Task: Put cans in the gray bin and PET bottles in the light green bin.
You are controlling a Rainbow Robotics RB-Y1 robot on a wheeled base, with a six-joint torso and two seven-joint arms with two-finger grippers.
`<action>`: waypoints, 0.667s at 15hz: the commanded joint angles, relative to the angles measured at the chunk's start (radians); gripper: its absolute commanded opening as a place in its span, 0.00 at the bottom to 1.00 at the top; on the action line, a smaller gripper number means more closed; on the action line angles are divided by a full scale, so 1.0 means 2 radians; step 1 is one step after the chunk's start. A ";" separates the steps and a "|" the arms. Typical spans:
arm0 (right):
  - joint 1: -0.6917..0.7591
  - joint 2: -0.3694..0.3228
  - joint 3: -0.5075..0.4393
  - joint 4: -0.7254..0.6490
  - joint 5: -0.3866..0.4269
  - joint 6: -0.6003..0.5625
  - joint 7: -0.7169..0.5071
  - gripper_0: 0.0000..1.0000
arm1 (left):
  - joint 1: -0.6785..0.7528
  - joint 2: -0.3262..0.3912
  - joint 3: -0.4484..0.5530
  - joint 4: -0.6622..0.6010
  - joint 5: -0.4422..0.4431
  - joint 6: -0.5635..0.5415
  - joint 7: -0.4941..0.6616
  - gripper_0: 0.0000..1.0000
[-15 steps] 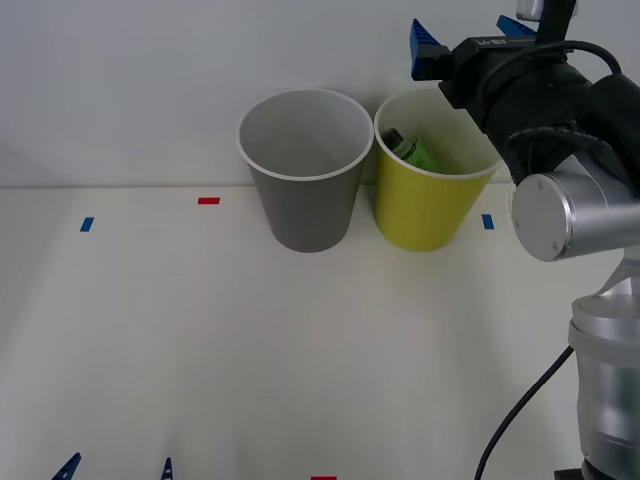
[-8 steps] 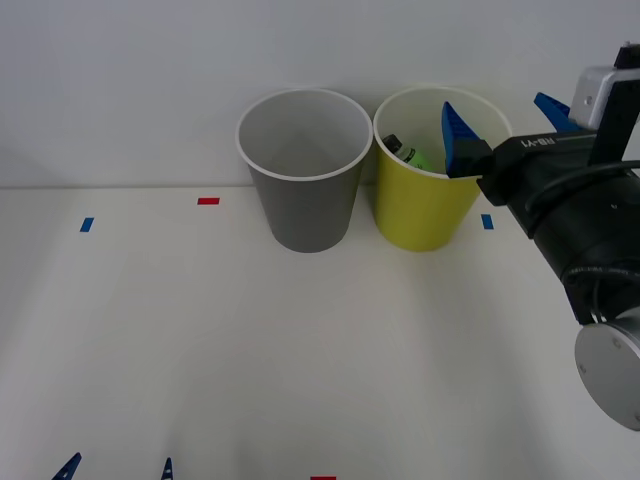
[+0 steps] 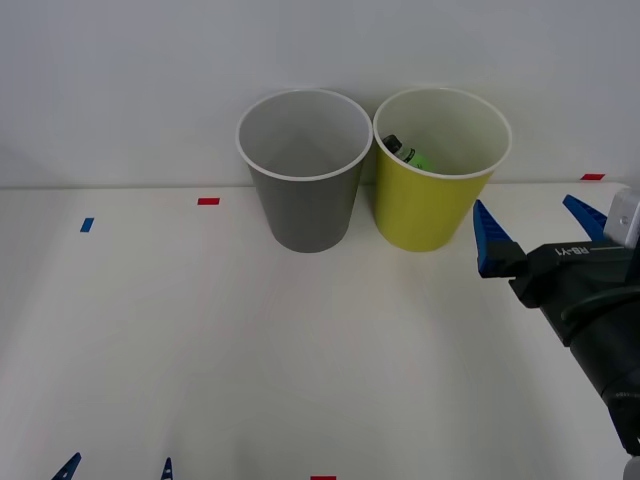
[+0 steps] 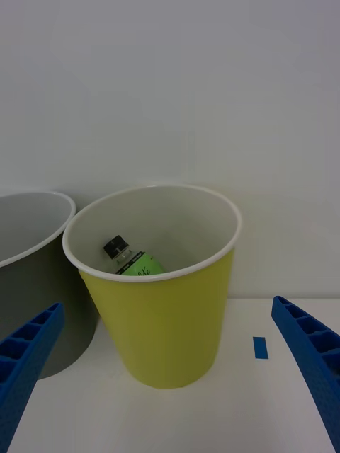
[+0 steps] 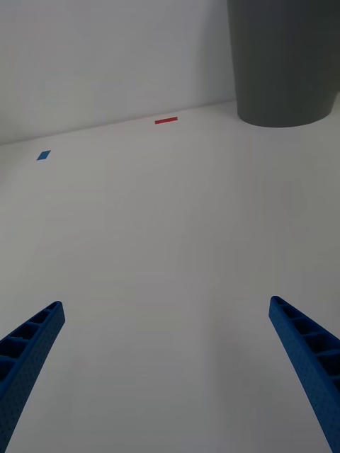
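The gray bin [image 3: 305,170] and the light green bin [image 3: 438,170] stand side by side at the back of the table. A green-labelled PET bottle [image 3: 412,155] with a black cap lies inside the light green bin [image 4: 163,283], seen as the bottle [image 4: 134,260] in the right wrist view. My right gripper [image 3: 535,230] is open and holds nothing, just in front of and to the right of the light green bin. My left gripper [image 3: 115,468] is open at the near left edge, far from the gray bin [image 5: 287,64].
Small red tape marks [image 3: 208,201] and blue tape marks [image 3: 87,224] lie on the white table [image 3: 300,340]. A white wall rises right behind the bins.
My right gripper has come down and back from above the light green bin to its front right. The left arm and both bins have not moved.
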State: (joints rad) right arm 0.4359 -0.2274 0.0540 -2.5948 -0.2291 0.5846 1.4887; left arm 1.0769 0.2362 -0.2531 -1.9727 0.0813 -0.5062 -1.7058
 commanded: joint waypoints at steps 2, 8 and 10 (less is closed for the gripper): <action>0.035 -0.003 0.001 0.000 -0.002 -0.006 0.002 1.00 | 0.000 0.000 0.000 0.000 0.000 0.000 0.000 1.00; 0.074 0.013 0.018 0.000 0.000 -0.015 0.006 1.00 | 0.000 0.000 0.000 0.000 0.000 0.000 0.000 1.00; 0.074 0.006 0.018 0.021 0.004 -0.045 0.007 1.00 | 0.000 0.000 0.000 0.000 0.000 0.000 0.000 1.00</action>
State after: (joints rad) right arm 0.5837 -0.2066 0.0880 -2.5837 -0.2241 0.5460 1.5002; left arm 1.0769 0.2362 -0.2531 -1.9727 0.0813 -0.5062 -1.7058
